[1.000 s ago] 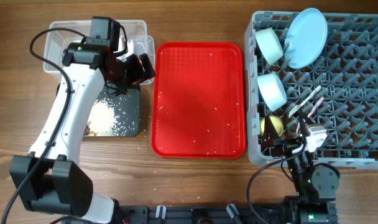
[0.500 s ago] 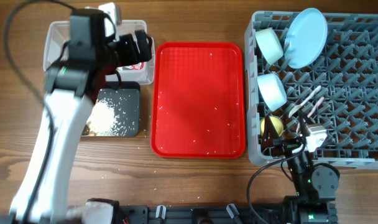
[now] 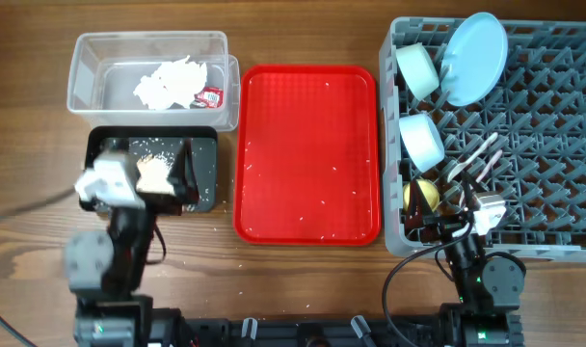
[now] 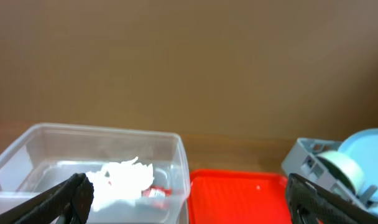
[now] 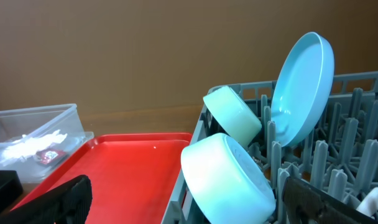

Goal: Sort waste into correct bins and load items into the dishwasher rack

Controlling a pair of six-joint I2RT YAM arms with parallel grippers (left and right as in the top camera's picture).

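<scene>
Overhead showing sort + load looking done, imo. Waste side: crumpled white paper napkins (image 3: 166,82) and small red-and-white sauce packet (image 3: 211,96) lying in clear rectangular plastic tub (image 3: 81,82). Brownish-white crumbly food scraps (image 3: 154,173) sitting in shallow black rectangular tray (image 3: 204,154) just beside the tub. Flat red plastic tray (image 3: 307,154) carrying only a few pale specks.

Large grey plastic grid rack (image 3: 553,145) holding all the items:
- pale blue round plate (image 3: 474,58) standing on edge
- 2 pale blue-green bowls (image 3: 418,69) tipped on their sides along the rack's red-tray side
- small yellow cup (image 3: 423,196) near the rack corner closest to the right arm's base
- white plastic utensils (image 3: 481,154) lying across pegs

Left gripper (image 4: 189,202) hovering over the black tray, jaws gaping wide, gripping nothing. Right gripper (image 5: 192,199) sitting at the rack's near edge by the cup, jaws also wide, nothing between them.

Step in hand: prob wrap-up, right arm idling close to its base, left arm still moving. Next move, if any: checking the specks on the red tray. They look too small for a 2-finger pinch, so likely nothing more to pick. Watching right arm's clearance vs utensils if it lifts.
</scene>
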